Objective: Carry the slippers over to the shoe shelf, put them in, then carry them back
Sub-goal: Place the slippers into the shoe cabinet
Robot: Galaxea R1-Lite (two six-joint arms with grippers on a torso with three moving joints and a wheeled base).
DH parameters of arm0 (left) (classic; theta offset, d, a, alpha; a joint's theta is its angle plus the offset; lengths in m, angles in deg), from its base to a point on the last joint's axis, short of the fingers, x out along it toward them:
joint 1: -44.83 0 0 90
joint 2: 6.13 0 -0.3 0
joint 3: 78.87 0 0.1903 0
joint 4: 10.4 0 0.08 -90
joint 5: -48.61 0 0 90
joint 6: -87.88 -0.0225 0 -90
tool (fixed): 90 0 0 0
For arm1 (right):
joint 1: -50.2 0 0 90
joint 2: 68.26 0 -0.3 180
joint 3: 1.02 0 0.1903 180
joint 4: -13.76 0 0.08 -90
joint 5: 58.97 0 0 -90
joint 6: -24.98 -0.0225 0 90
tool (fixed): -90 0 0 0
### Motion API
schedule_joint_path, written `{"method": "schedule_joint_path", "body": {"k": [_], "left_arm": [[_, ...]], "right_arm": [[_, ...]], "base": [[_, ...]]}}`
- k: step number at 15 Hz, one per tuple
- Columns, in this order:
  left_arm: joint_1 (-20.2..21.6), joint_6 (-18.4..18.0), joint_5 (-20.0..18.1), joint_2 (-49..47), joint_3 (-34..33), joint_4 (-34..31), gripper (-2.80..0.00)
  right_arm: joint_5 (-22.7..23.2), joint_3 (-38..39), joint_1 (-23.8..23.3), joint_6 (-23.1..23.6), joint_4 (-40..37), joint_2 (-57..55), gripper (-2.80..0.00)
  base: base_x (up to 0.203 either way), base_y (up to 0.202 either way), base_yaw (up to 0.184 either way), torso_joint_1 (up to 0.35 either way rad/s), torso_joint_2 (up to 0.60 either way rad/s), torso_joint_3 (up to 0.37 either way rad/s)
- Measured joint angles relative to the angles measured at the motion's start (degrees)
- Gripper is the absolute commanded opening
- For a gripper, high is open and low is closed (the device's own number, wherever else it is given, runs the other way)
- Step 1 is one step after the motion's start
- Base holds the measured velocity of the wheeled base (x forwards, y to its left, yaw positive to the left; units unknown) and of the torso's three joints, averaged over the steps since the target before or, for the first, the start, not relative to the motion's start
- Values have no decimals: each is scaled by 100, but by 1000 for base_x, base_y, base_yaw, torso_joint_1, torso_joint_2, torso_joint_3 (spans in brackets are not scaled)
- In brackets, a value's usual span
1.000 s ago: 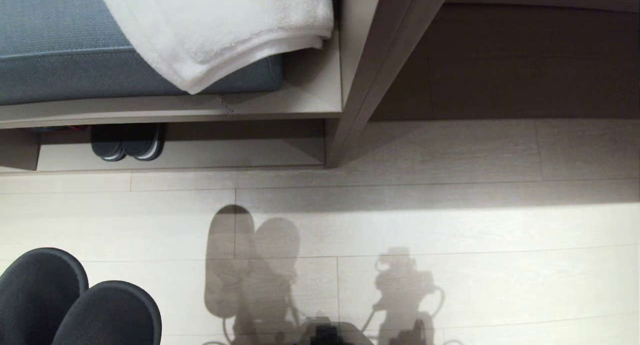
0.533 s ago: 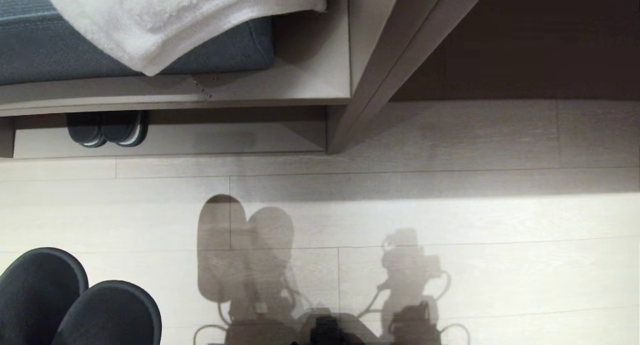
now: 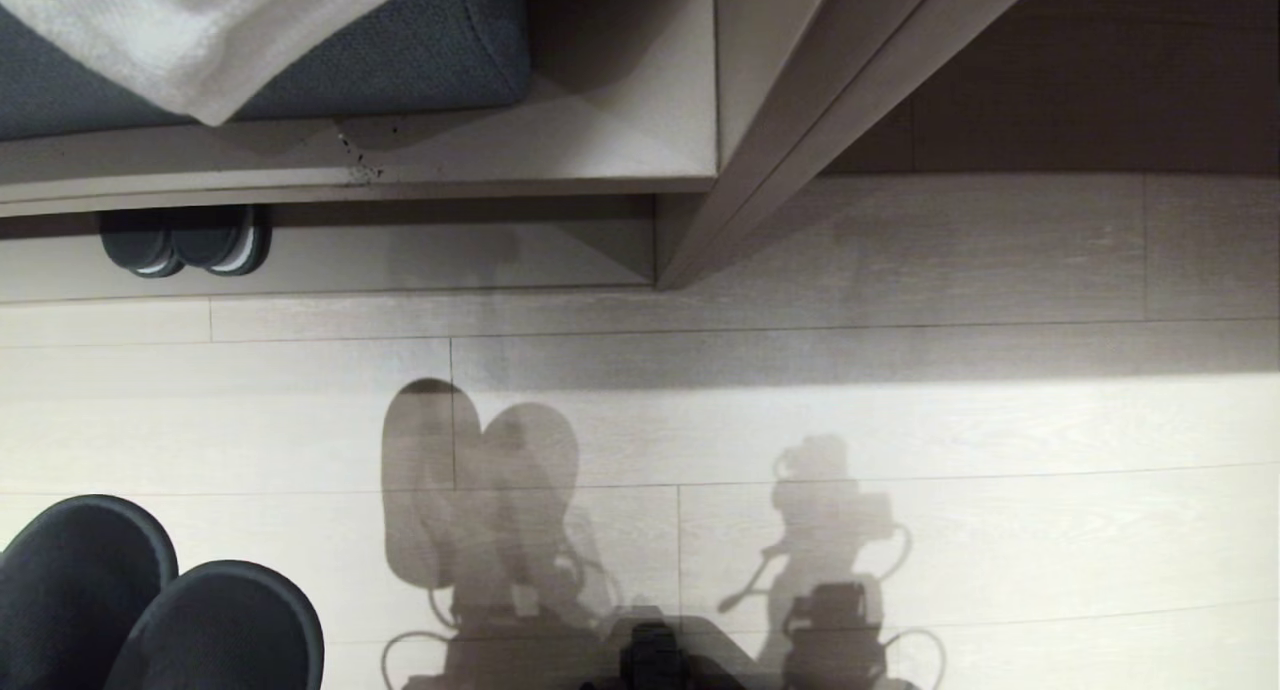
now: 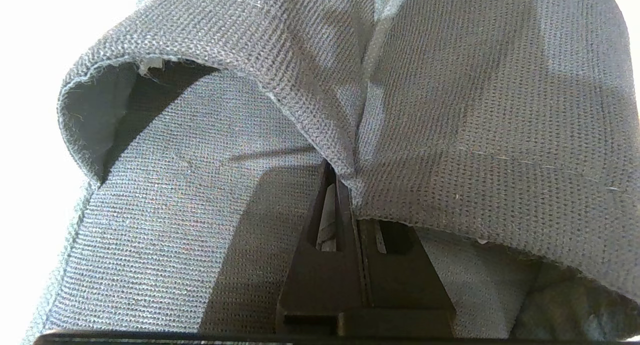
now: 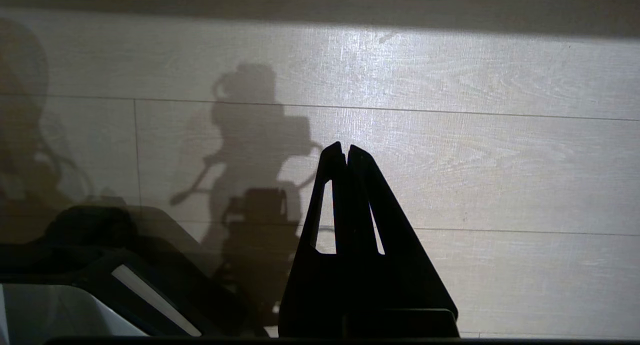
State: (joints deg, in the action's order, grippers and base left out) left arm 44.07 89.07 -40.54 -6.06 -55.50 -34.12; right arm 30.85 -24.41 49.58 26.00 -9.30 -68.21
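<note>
While left hand [image 4: 345, 205] clamped the slippers [image 4: 320, 110], shoe shelf [image 3: 450, 270] ahead held another pair [image 3: 185, 245]; right hand [image 5: 346, 152] clenched, empty.

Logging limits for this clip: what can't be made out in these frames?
- Slippers: head view's bottom-left edge crops them to the toes; the left tool is buried in their fabric in the left wrist view.
- Shoe shelf: bench top hides its depth; the second dark pair shows only its ends.
- Right tool: shut, outside the head view.
</note>
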Motion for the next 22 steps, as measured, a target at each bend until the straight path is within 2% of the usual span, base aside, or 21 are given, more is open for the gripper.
{"method": "schedule_joint_path", "body": {"k": [16, 18, 22], "left_arm": [[-2, -9, 24, 0, 15, 2, -280], [0, -37, -1, 0, 169, -3, -280], [-2, -235, -52, -374, 1110, -390, -280]], "right_arm": [[0, 2, 0, 2, 0, 0, -280], [0, 2, 0, 1, -4, 0, -280], [0, 2, 0, 2, -4, 0, -280]], "base": [[0, 0, 0, 0, 0, 0], [0, 0, 0, 0, 0, 0], [0, 0, 0, 0, 0, 0]]}}
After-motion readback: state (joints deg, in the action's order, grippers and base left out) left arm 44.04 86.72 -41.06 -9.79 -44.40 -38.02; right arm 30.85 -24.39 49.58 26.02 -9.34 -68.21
